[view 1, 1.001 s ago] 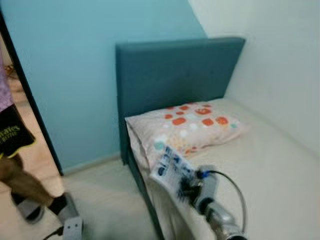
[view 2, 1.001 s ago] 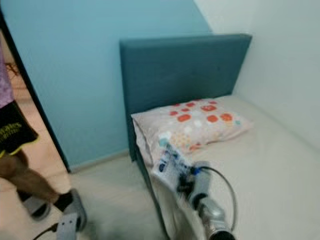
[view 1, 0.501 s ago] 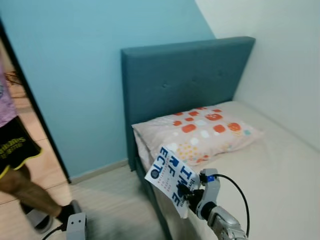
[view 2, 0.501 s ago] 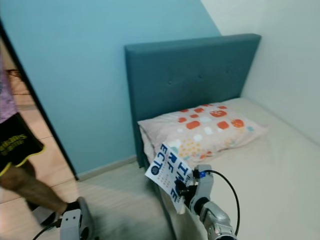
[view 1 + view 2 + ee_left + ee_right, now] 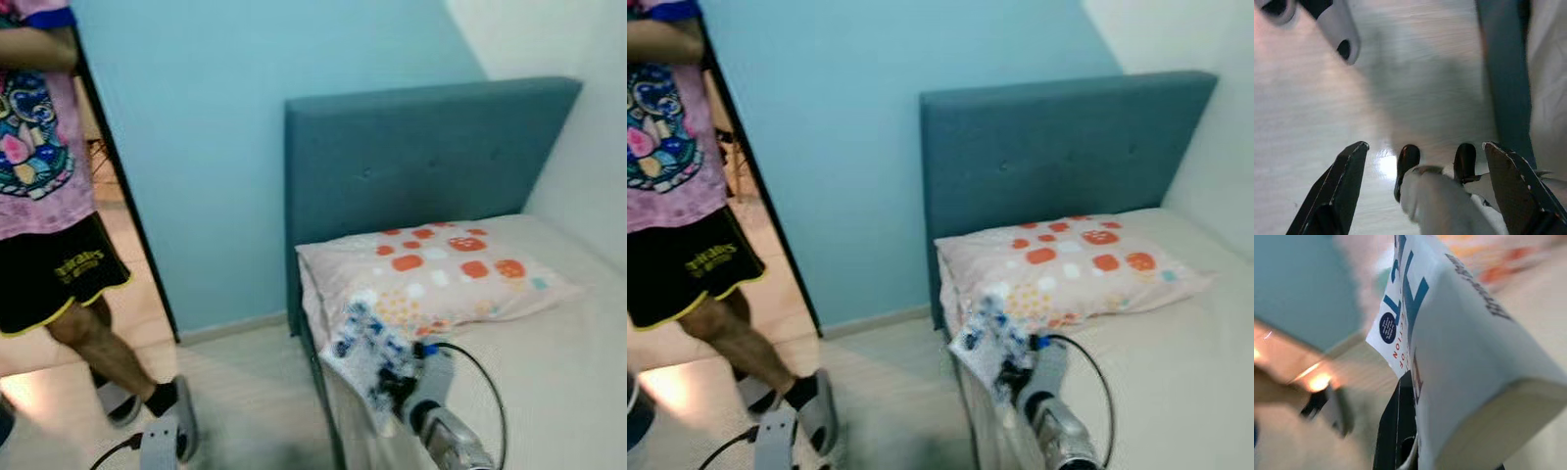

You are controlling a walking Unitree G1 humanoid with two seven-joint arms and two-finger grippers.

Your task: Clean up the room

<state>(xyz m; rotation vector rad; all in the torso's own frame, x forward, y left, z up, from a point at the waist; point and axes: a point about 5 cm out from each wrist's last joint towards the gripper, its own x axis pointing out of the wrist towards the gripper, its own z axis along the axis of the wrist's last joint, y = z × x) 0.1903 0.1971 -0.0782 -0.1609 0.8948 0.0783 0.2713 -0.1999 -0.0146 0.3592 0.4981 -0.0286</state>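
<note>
Bare floor [image 5: 235, 392] is seen between the bed frame [image 5: 318, 392] and the doorway; open passage there. It is narrowed on the robot's left by a person [image 5: 59, 196] standing at the doorway, feet [image 5: 162, 416] on the floor near the left arm. The right side is blocked by the bed: mattress [image 5: 549, 362] flat and bare past the pillow [image 5: 441, 274], which lies against the headboard [image 5: 421, 157]. Space above the mattress edge is occupied by the book [image 5: 370, 357] clamped in the right gripper [image 5: 397, 377]. Left gripper [image 5: 1422, 161] hangs spread over bare floor, bed frame just beside it.
</note>
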